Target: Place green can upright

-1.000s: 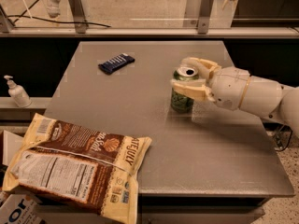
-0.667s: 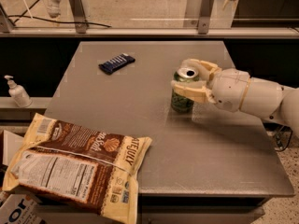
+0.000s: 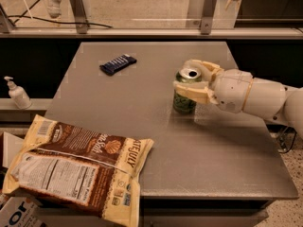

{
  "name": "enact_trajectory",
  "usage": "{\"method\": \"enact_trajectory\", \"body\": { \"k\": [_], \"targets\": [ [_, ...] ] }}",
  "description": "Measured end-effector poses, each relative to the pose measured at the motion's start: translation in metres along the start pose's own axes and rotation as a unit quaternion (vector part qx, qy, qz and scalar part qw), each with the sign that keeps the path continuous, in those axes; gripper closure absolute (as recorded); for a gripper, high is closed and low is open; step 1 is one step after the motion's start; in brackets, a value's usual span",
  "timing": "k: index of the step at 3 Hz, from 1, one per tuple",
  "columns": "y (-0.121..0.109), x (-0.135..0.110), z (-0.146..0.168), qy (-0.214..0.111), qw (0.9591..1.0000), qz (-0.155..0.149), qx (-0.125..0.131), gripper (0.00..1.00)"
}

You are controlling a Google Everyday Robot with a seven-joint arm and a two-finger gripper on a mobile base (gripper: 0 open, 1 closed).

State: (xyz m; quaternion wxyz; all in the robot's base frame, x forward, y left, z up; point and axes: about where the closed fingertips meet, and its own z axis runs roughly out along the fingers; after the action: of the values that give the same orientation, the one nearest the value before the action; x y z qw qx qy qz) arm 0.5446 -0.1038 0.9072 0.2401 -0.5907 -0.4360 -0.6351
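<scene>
Camera view. A grey table [image 3: 142, 126] fills the middle of the scene, seen from its near edge. The green can [image 3: 184, 100] stands upright on the right half of the tabletop, silver lid and pull-tab facing up, its base flat on the surface.

The gripper [image 3: 182, 74] reaches in from the right at the end of a white, segmented arm [image 3: 258, 94] held roughly level above the table. Its two cream fingers [image 3: 194, 91] straddle the upper part of the can. One crosses the can's near side just under the rim and the other lies behind the lid. The jaws are opening, with a gap wider than the can, so the can stands loose between them.

Well apart from the can, toward the far left of the tabletop, a dark blue wrapped snack bar [image 3: 118, 64] lies flat at a slant. A large brown-and-cream snack bag [image 3: 80, 167] lies at the near left corner, label side up, overhanging the table's left and front edges. A white pump bottle [image 3: 18, 93] stands upright on a low ledge beside the table's left side. Beyond the far edge runs a pale rail with metal posts.
</scene>
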Motion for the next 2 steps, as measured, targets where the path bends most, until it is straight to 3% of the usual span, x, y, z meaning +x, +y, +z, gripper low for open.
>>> {"method": "enact_trajectory", "body": {
  "k": [2],
  "targets": [
    [-0.0015, -0.0032, -0.0002, -0.004, 1.0, 0.004, 0.001, 0.12]
  ]
}}
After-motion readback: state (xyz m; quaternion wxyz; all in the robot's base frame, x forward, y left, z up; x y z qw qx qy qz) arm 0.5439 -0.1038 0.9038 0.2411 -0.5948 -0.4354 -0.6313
